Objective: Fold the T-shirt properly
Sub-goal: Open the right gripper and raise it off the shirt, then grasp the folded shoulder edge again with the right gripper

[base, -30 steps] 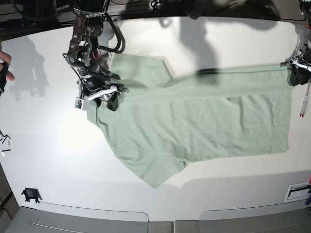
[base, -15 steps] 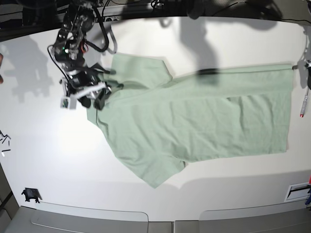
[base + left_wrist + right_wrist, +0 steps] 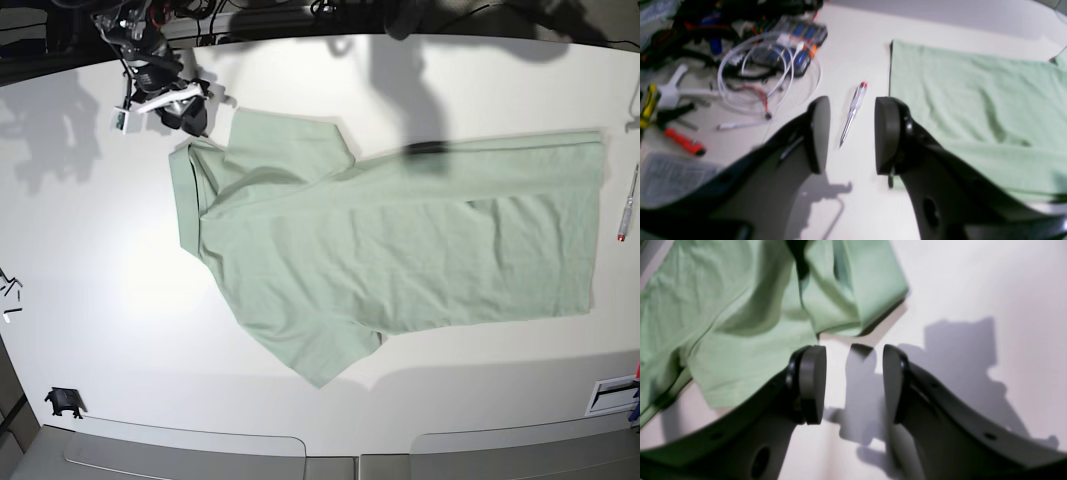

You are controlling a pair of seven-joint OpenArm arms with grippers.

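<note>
While both jaws stand apart and empty, right pincer (image 3: 853, 383) hovers over bare desk (image 3: 973, 290) just beside the T-shirt (image 3: 400, 250) collar; left pincer (image 3: 848, 133) likewise gapes above a red-tipped screwdriver (image 3: 853, 111) beside the hem. T-shirt lies partly folded mid-desk.

I see a broad white table (image 3: 90, 300) under bright light, with a glare patch near its left side and dark shadows falling along the far edge. Beyond one end sits a clutter of cables (image 3: 740, 66) and hand tools (image 3: 680, 141) (blurred, hard to sort). A red-tipped screwdriver (image 3: 853, 111) lies apart.
</note>
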